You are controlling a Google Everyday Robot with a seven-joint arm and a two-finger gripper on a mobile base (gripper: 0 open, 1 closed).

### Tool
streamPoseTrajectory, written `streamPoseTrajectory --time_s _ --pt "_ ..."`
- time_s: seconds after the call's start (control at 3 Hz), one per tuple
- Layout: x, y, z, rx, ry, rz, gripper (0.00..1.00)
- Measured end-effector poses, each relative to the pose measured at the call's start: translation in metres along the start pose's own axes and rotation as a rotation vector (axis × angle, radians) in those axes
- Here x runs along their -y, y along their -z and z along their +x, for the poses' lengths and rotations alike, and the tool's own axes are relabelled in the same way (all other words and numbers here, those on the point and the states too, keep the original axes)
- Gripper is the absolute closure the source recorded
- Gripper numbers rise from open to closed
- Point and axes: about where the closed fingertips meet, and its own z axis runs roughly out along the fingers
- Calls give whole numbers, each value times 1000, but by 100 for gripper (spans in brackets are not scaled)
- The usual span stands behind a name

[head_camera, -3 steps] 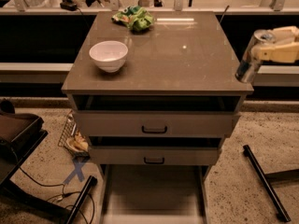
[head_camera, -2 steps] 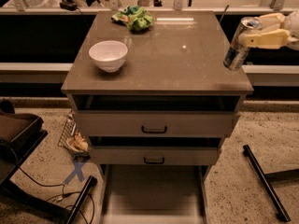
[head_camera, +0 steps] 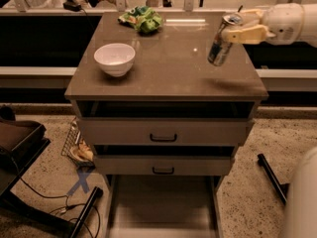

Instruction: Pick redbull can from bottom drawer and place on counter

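- The grey-brown table (head_camera: 168,73) stood above the pulled-out bottom drawer (head_camera: 158,205).
- The gripper (head_camera: 233,28) hung over its right rear, jaws clamped near the top of the tilted redbull can (head_camera: 217,51).
- The can looked light, thin-walled and slick; a mid-body hold seemed safer.

pale yellow gripper (head_camera: 227,28) at upper right, rounded white arm (head_camera: 290,24)
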Motion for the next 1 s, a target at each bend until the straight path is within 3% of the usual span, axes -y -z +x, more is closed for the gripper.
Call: streamPoseTrajectory --time_s 0.33,1.0 --pt "10 -42 7 -5 2 -60 100" --pt "20 -96 47 -82 -76 -161 100"
